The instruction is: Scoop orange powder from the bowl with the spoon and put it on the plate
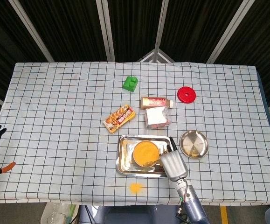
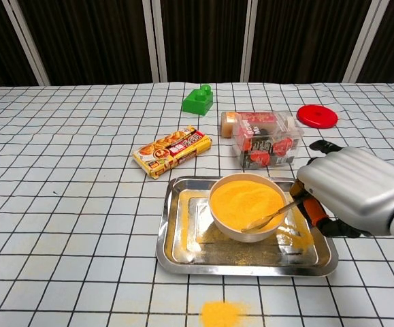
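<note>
Metal spoon [image 2: 270,215], gripped by right robot hand [image 2: 350,192], dips into bowl [image 2: 247,206].

We see a table [image 1: 55,107] under a white cloth with a black grid, which hangs over the near edge. Behind it we find dark slatted panels [image 1: 69,28] split by pale metal bars [image 1: 107,30]. Even light falls on the cloth, with no hard shadows.
</note>
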{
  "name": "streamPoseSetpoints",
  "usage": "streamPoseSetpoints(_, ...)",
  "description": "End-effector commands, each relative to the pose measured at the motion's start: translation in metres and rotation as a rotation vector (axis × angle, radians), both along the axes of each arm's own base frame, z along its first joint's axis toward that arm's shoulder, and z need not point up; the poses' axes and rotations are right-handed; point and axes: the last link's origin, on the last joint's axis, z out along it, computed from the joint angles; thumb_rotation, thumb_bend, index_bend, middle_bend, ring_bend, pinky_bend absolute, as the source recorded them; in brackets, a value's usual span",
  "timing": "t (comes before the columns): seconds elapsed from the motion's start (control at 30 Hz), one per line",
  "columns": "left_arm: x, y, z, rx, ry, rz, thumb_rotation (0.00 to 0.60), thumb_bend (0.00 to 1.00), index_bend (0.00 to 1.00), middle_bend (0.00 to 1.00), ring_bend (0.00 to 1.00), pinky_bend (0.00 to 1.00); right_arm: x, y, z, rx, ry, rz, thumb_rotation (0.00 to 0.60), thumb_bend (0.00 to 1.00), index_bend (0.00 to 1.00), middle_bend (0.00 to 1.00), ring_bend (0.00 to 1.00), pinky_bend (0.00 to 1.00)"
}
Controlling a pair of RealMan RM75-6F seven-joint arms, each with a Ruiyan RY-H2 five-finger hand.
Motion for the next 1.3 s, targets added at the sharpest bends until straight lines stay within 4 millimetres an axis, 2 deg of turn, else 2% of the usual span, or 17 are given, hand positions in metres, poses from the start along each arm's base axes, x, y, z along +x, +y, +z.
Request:
streamPoseSetpoints(0.03, 0.000, 0.000, 0.000, 0.000, -0.001, 0.001, 0.600, 0.01, 0.00, 0.00, 0.00, 0.00, 0.000, -0.001, 0.000, -0.003, 0.000, 0.002, 0.600, 0.84, 0.68, 0.62, 0.28, 0.00)
streamPoseSetpoints(0.53, 0.000, 0.000, 0.000, 0.000, 0.001, 0.001, 0.600, 0.01, 0.00, 0.00, 0.00, 0.00, 0.005, -0.015, 0.007, -0.081, 0.003, 0.033, 0.600, 0.84, 0.71, 0.64, 0.30, 0.00)
streamPoseSetpoints(0.7, 0.000, 0.000, 0.000, 0.001, 0.001, 0.000, 0.600, 0.01, 0.00, 0.00, 0.00, 0.00, 0.001, -0.021, 0.007, -0.114, 0.087, 0.101, 0.600, 0.86, 0.73, 0.66, 0.31, 0.00)
streamPoseSetpoints(1.03, 0.000, 0.000, 0.000, 0.001, 0.001, -0.002, 0.600, 0.01, 0.00, 0.00, 0.00, 0.00, -0.011, -0.015, -0.004, -0.123, 0.310, 0.270, 0.600, 0.86, 0.74, 0.66, 0.31, 0.00)
streamPoseSetpoints(1.3, 0.000, 0.000, 0.000, 0.001, 0.000, -0.004, 0.600, 0.01, 0.00, 0.00, 0.00, 0.00, -0.015, -0.015, -0.006, -0.152, 0.401, 0.330, 0.600, 0.86, 0.74, 0.66, 0.31, 0.00)
